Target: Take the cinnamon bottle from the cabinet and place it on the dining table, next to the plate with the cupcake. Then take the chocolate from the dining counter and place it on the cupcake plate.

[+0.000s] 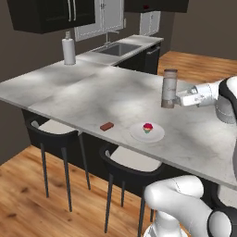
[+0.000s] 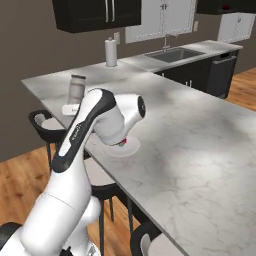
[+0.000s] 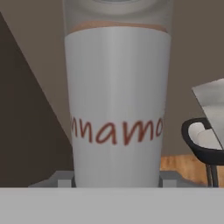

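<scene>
My gripper (image 1: pixel 172 99) is clamped on the cinnamon bottle (image 1: pixel 169 88), one finger on each side of its lower body. The bottle stands upright, held in the air off the stool-side edge of the dining table (image 1: pixel 92 90). Through the hand view the bottle (image 3: pixel 117 109) sits square in front of me, pale label band with reddish lettering, tan-brown strip above it, cap at the top edge.

The plate (image 1: pixel 155 135) lies on the table near the stool-side edge, the cupcake (image 1: pixel 147 128) on it, pink-red top up. The bottle is well away from the plate, in the air outside that edge. The chocolate (image 1: pixel 107 126) lies flat on the table beside the plate, on the side away from my arm, not touching it.

From the right base view, my own arm hides a small part of the plate (image 2: pixel 131 146); the bottle (image 2: pixel 76 90) shows beyond my forearm. A white paper towel roll (image 1: pixel 68 48) stands at the far end of the slab.
</scene>
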